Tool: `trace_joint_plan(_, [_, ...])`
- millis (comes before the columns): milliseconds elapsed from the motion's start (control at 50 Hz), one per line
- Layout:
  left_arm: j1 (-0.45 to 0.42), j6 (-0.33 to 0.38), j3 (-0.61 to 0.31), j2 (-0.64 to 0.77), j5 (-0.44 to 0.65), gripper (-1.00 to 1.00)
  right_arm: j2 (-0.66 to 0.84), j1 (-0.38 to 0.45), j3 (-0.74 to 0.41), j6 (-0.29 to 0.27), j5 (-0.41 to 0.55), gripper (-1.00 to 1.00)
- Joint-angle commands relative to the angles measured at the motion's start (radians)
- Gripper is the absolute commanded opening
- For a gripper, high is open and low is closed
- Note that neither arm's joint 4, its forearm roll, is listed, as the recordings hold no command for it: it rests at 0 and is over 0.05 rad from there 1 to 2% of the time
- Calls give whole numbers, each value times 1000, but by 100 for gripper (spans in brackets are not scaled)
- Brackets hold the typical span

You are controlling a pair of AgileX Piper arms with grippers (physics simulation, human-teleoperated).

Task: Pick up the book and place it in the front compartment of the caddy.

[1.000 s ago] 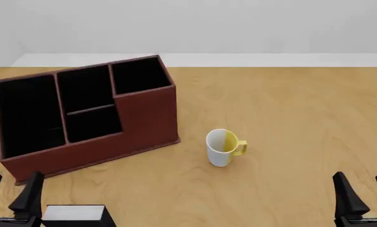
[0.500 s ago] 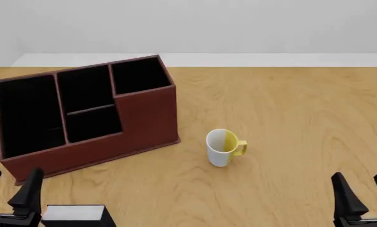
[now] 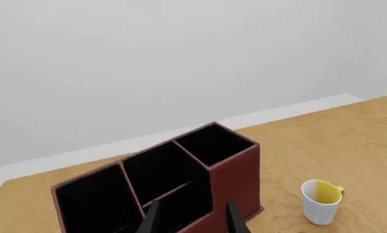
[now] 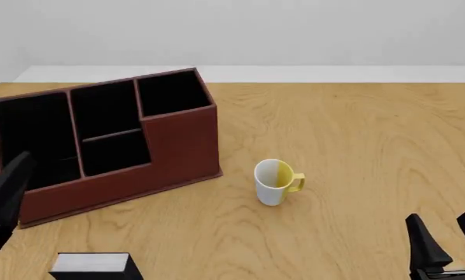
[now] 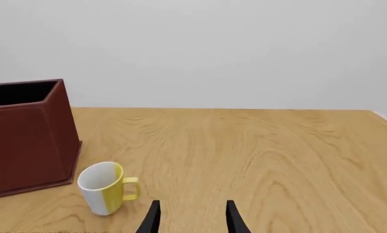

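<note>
Book [image 4: 92, 266] lies flat on table [image 4: 357, 134] at near edge, left side, page edge up, clear of caddy [image 4: 108, 143]. Front compartment [image 4: 114, 153] holds nothing visible. Left gripper [image 3: 192, 221] fingers spread, raised near caddy's left end, nothing held. Right gripper [image 4: 448, 242] spread, low at near right. Mug [image 4: 276, 182] upright, right of caddy.

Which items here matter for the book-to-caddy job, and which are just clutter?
Job: book, lying at the near table edge; caddy; its front compartment, low-walled and black-lined; left gripper, open and nearest the book.
Clutter: mug, standing right of the caddy, apart from it.
</note>
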Motion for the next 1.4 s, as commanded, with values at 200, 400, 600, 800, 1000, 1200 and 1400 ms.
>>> trace_joint_plan(200, [-447,46,-596,288,443,100,0,11,0,-5,-4,100])
trace_joint_plan(400, [-709,-3,-803,462,758,100,0,6,0,-2,-7,100])
trace_joint_plan(600, [-866,37,-1024,623,1013,100,0,11,0,-7,-9,100])
trace_joint_plan(800, [-1002,54,-872,744,1015,100,0,6,0,-9,-9,100])
trace_joint_plan(1000, [-990,129,-757,806,1015,100,3,0,-2,-1,-15,100])
trace_joint_plan(1200, [-857,330,-621,829,1015,100,8,-3,-3,7,-22,100])
trace_joint_plan(1400, [-718,475,-539,820,1015,100,25,-1,-5,9,-39,100])
